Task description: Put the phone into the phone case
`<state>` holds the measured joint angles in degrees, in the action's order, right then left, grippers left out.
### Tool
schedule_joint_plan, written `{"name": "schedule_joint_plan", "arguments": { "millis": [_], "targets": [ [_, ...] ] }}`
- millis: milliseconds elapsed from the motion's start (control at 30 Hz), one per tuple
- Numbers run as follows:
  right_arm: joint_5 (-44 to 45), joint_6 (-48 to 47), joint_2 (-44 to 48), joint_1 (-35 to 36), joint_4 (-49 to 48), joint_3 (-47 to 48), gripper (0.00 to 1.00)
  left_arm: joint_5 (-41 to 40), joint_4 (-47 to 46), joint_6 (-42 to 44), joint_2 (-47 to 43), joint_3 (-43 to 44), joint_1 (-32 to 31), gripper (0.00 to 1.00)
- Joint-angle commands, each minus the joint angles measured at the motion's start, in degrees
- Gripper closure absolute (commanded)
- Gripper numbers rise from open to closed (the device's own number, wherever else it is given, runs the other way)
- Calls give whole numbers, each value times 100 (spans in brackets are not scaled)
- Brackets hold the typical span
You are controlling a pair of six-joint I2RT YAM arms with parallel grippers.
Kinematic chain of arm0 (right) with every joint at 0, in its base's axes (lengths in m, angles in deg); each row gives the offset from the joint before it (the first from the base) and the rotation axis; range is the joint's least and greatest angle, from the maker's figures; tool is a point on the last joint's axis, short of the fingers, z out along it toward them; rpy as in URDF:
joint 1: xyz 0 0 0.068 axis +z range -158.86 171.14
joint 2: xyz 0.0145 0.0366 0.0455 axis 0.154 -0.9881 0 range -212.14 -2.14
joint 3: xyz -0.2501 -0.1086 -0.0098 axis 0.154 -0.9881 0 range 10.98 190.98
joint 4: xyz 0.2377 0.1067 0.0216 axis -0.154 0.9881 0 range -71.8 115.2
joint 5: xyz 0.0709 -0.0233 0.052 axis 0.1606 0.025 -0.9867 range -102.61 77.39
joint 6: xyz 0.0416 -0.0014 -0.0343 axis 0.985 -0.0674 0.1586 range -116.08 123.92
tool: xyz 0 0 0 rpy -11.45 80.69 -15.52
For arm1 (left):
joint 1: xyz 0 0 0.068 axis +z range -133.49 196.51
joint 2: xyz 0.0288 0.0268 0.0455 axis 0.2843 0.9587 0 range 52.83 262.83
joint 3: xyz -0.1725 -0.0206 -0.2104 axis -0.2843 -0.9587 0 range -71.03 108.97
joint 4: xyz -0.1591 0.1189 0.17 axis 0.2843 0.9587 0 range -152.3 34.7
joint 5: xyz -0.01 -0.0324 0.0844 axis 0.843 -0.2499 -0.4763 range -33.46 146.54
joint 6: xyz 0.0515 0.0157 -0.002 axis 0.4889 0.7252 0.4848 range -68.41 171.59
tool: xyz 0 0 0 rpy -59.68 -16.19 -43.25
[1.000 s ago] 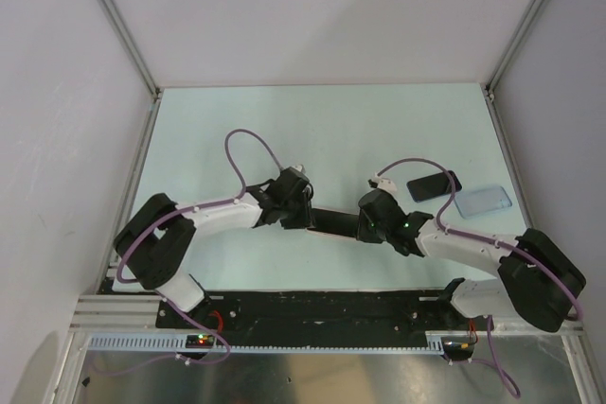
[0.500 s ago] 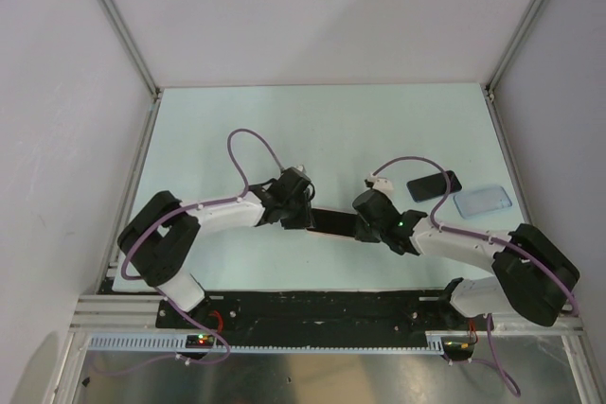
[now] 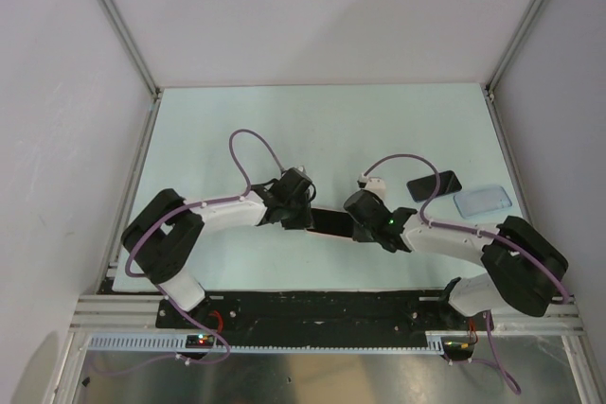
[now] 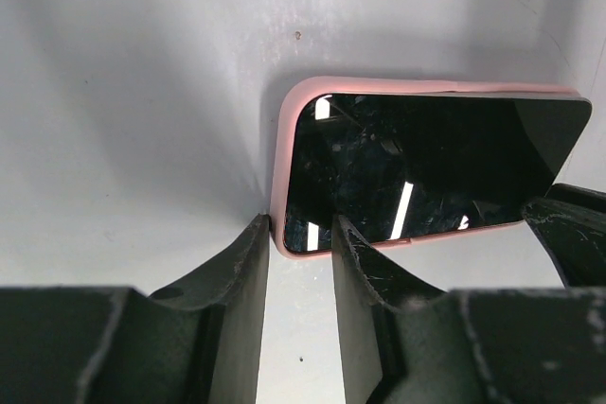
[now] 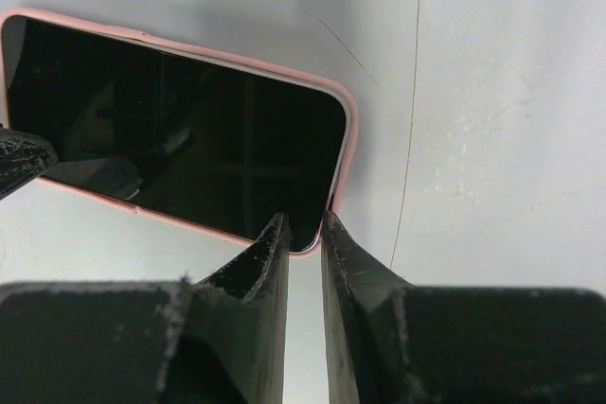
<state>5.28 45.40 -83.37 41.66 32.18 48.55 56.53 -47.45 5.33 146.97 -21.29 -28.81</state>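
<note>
While the phone (image 4: 417,167) lies screen-up within the pink phone case (image 4: 281,158) at mid-worktop (image 3: 312,130), the left pincer (image 4: 298,234) and right pincer (image 5: 305,229) straddle corners at opposite ends, jaws narrowly parted; clamping cannot be confirmed. Press each corner evenly, seating the rim flush without sliding.

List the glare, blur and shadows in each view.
Left wrist: white glare streaks on the phone, soft shadow on the table left of it, left gripper dark and soft-edged. Right wrist: screen dim with faint reflections, right gripper blurred up close. Top external: shading on the side walls, everything slightly soft.
</note>
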Motion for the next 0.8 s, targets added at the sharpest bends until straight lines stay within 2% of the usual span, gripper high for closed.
{"name": "schedule_joint_plan", "arguments": {
  "millis": [0, 233, 333, 533, 767],
  "targets": [
    [-673, 136, -745, 228, -745, -41, 87, 144, -187, -41, 204, 96, -145, 65],
    [-714, 109, -858, 301, -626, 77, 92, 139, -177, -11, 215, 136, -142, 66],
    [-525, -19, -341, 247, -342, 180, 86, 85, -174, 43, 157, 137, -113, 66],
    [-492, -573, 722, -249, -35, 444, 67, 68, -120, 170, -208, 194, 0, 62],
    [-676, -926, 526, -830, -292, 680, 62, 19, 81, 246, -807, 235, -35, 56]
  ]
}}
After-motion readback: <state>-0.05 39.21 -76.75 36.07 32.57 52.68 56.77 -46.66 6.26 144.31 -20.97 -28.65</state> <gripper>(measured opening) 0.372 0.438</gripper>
